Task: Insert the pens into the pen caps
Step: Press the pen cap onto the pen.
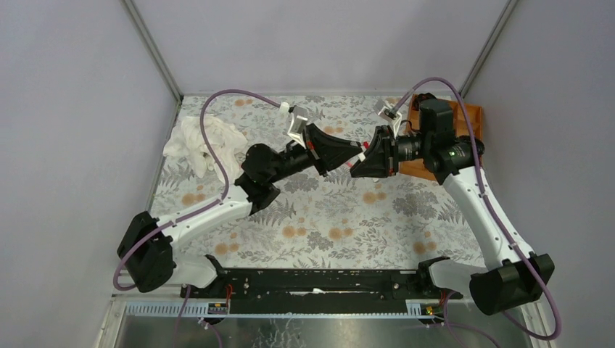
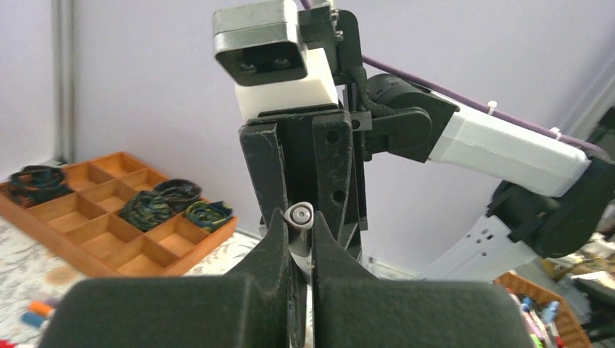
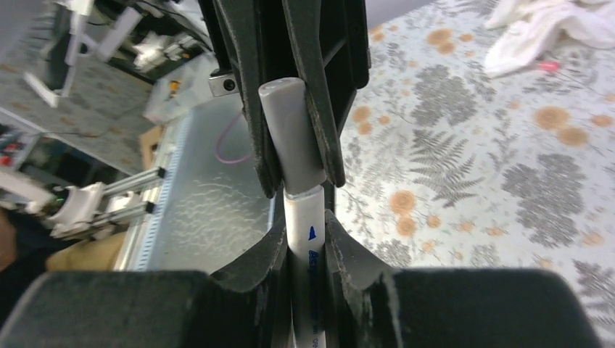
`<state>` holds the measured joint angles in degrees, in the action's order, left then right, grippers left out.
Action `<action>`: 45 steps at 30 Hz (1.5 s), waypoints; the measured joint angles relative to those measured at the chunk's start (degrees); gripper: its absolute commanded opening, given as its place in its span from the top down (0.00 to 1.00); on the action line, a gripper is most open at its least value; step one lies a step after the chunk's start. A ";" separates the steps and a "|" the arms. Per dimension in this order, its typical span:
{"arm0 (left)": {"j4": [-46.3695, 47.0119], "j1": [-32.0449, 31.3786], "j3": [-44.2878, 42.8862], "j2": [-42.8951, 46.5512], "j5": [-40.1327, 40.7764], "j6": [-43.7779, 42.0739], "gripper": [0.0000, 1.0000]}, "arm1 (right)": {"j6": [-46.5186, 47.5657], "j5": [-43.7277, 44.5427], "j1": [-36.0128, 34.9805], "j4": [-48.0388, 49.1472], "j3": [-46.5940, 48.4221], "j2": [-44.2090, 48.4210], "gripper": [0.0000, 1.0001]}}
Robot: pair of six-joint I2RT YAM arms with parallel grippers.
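Both grippers meet tip to tip above the middle of the flower-print table [image 1: 326, 225]. My right gripper [image 3: 304, 221] is shut on a white pen [image 3: 306, 239] with blue print on its barrel. A grey pen cap [image 3: 289, 130] sits over the pen's end, in line with the barrel. My left gripper [image 2: 297, 214] is shut on that cap, and the cap's end [image 2: 299, 216] shows between its fingertips. In the top view the left gripper [image 1: 353, 155] and the right gripper [image 1: 361, 165] touch noses and hide all but a bit of the white pen.
An orange compartment tray [image 2: 94, 239] [image 1: 471, 119] holding dark coiled items stands at the back right, partly hidden by the right arm. Small coloured caps [image 2: 36, 313] lie on the table near it. A white cloth [image 1: 203, 145] is bunched at the back left.
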<state>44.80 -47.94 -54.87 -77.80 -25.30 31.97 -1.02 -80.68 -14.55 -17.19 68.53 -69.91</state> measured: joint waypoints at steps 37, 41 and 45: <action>-1.77 -3.32 1.79 0.85 10.71 11.17 0.44 | -5.49 7.23 0.09 12.92 -6.36 3.65 1.00; -3.74 -3.72 1.22 2.12 9.66 9.07 0.28 | -6.84 7.61 0.20 14.88 -6.64 3.61 1.00; -7.58 -4.02 4.07 7.34 7.65 7.54 0.08 | -7.67 7.28 0.07 17.77 -6.71 3.52 1.00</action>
<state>37.21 -51.96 -50.81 -70.46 -17.65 39.51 -8.69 -73.41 -14.48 0.58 61.82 -66.39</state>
